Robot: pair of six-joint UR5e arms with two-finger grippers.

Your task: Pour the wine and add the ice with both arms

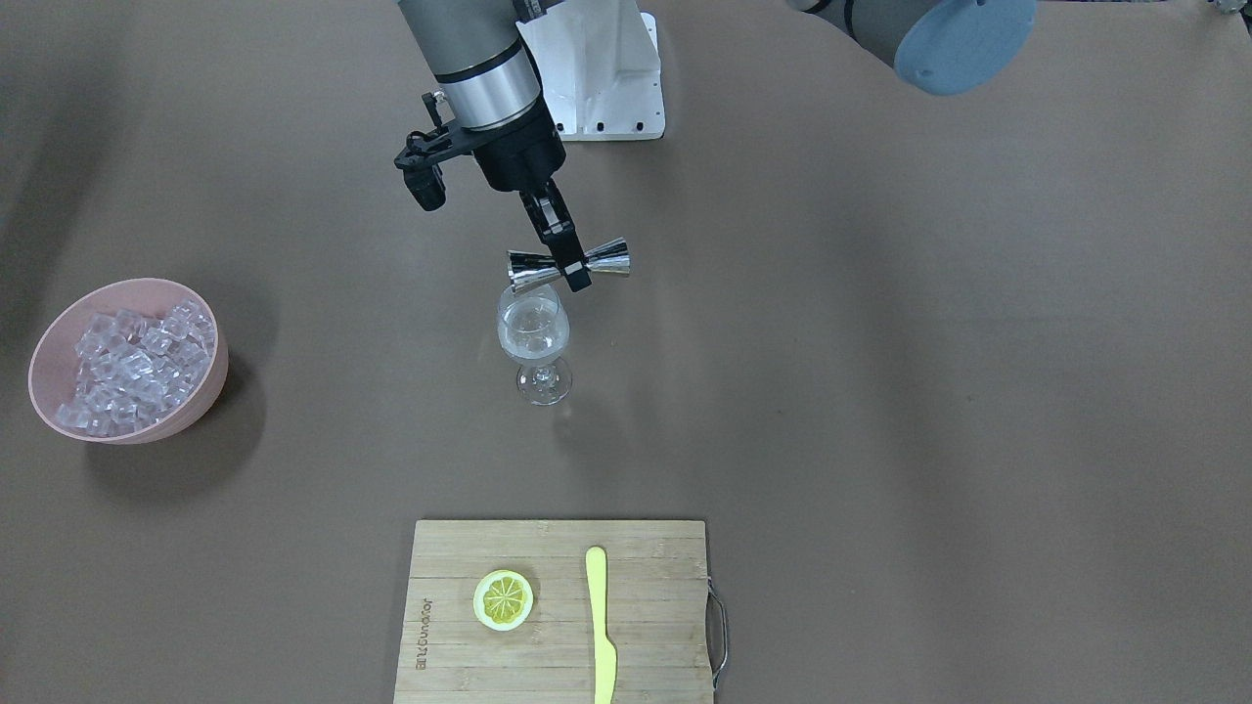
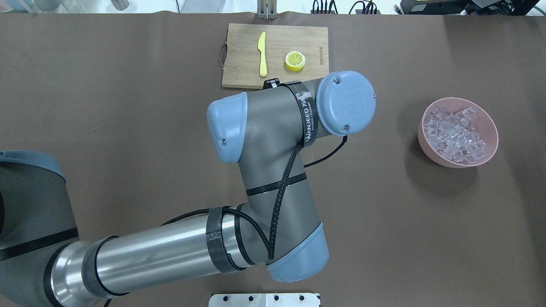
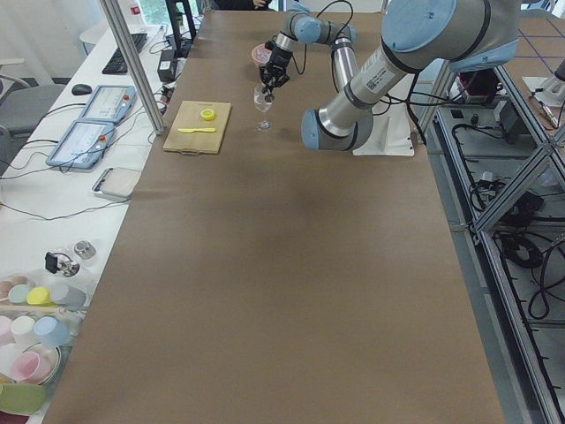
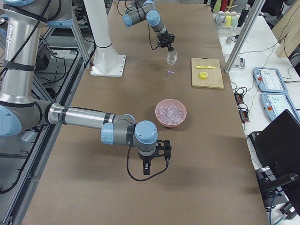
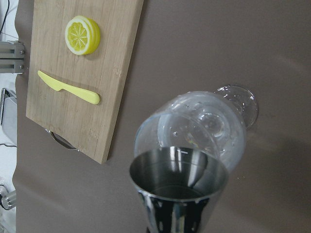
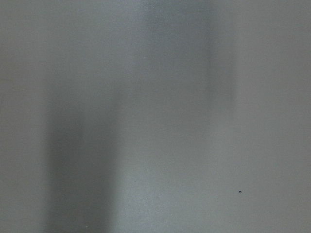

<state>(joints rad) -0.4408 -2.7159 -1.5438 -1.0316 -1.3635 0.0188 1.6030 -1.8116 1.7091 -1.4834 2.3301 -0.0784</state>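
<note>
Ice [image 1: 132, 367] heaped; L end effector [image 1: 569, 266] clamps jigger [image 1: 611, 256], hidden overhead; R end effector [image 4: 146, 171] empty, whether open or closed unclear.

I count two robot arms at one table [image 1: 880, 391]: the left arm [image 2: 273, 170] and the right arm [image 4: 79, 115]. There is one stemmed glass [image 1: 533, 332] and one steel jigger [image 1: 606, 256]. One pink bowl [image 1: 210, 391] holds the ice [image 1: 132, 367], a heap of clear cubes too many to count. There is one cutting board [image 1: 646, 606], one lemon slice [image 1: 503, 599] and one yellow knife [image 1: 600, 626].
</note>
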